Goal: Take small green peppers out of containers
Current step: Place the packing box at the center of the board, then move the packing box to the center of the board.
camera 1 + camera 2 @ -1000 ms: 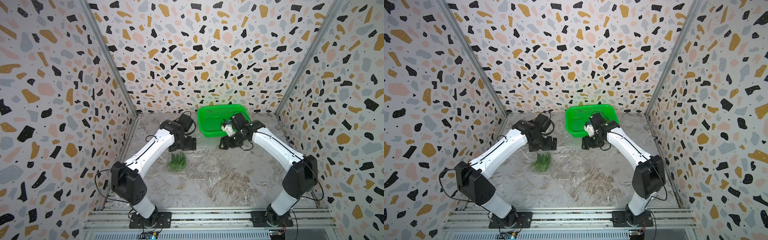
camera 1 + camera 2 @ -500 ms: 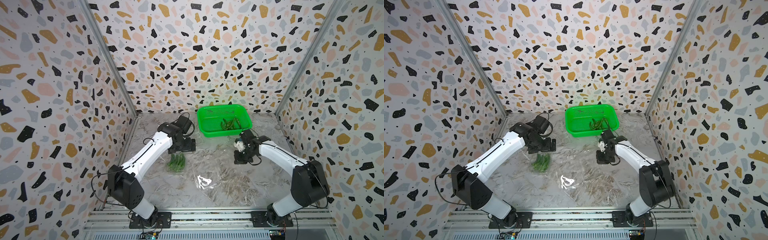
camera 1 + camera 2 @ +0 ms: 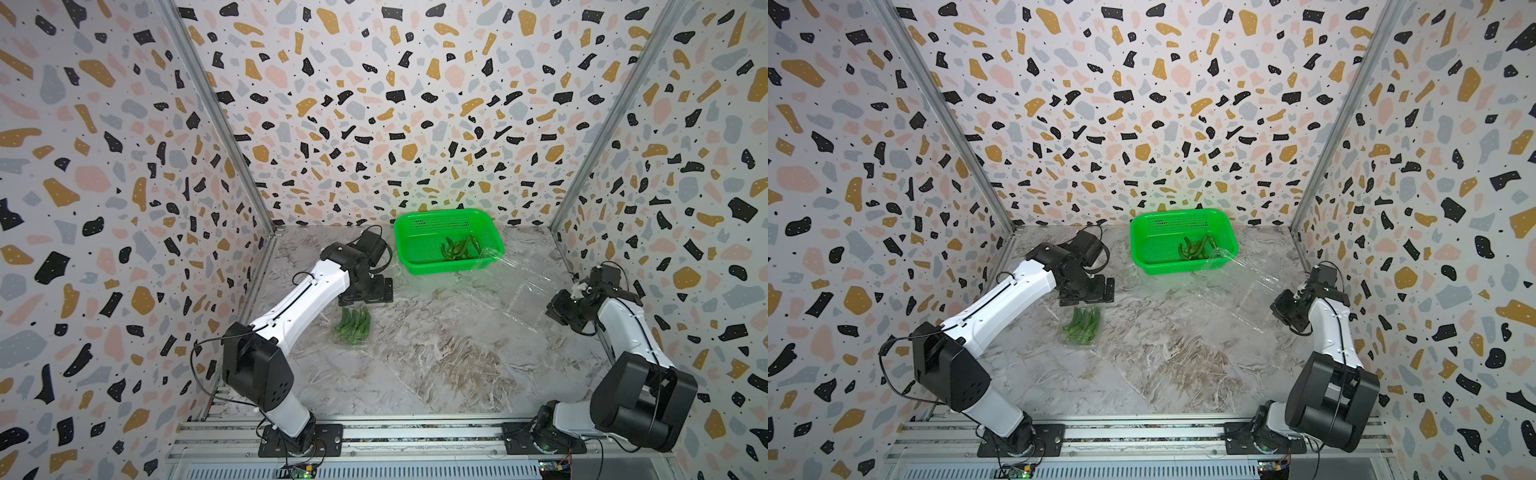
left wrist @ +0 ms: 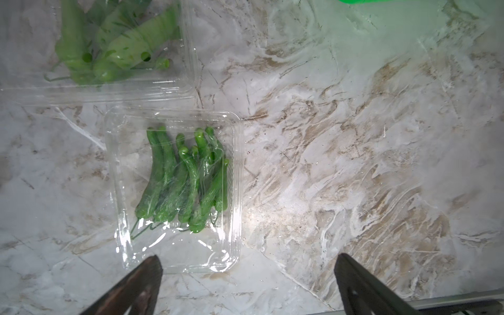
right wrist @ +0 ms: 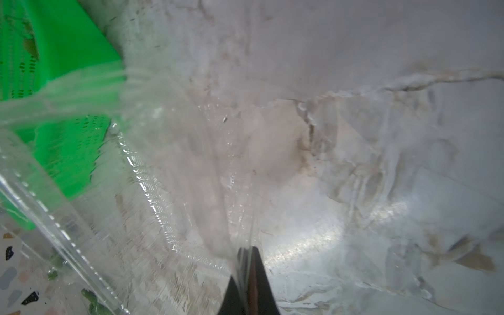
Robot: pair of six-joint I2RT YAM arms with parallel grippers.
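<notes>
Our right tool [image 5: 246, 268], pinched on the emptied container [image 3: 521, 291], has swung away from the basket [image 3: 419, 237]; its peppers [image 3: 457, 249] now lie inside.

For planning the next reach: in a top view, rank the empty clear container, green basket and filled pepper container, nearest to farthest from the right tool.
1. empty clear container: pinched in the right tool, on the robot's right.
2. green basket: at the back, near the middle.
3. filled pepper container: farthest, on the robot's left side.
</notes>
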